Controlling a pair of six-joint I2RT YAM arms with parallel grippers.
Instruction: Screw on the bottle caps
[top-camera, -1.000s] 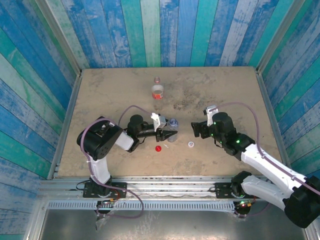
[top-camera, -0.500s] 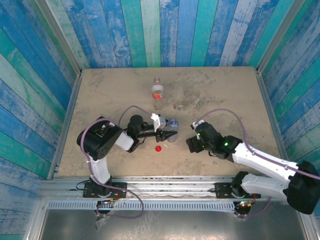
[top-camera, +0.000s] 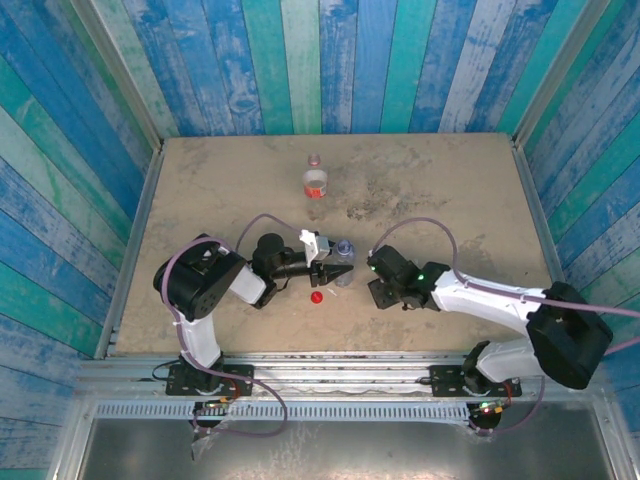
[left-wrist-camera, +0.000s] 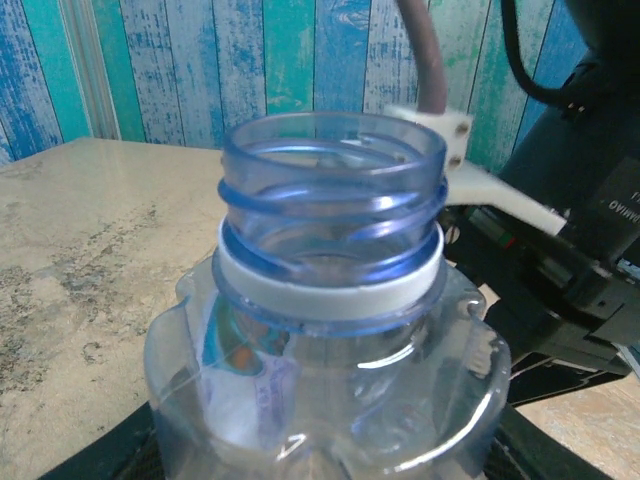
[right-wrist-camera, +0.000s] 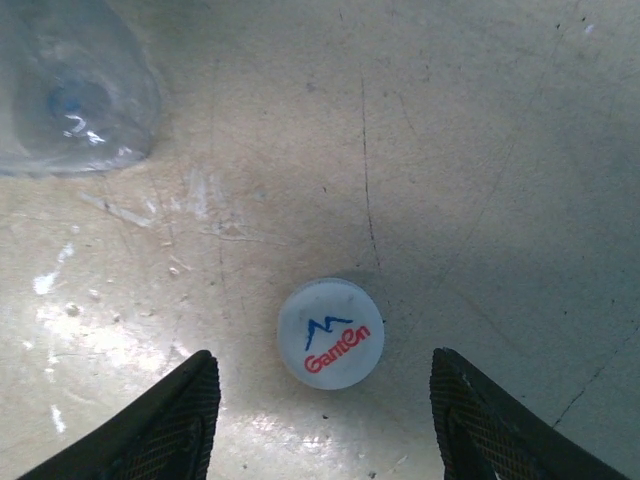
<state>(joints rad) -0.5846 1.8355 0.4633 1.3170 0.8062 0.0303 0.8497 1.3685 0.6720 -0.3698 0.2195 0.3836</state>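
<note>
Cap (right-wrist-camera: 331, 333), white, centred within the spread right end effector (right-wrist-camera: 321, 358), bluish bottle (left-wrist-camera: 330, 300) pinched in left end effector (top-camera: 337, 272)

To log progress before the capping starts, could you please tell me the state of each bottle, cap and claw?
bluish bottle: upright, uncapped, gripped.
labelled bottle: upright, standing free.
red cap: loose on the table.
white cap: loose on the table, logo up.
left claw: shut on the bluish bottle.
right claw: open, straddling the white cap.
</note>
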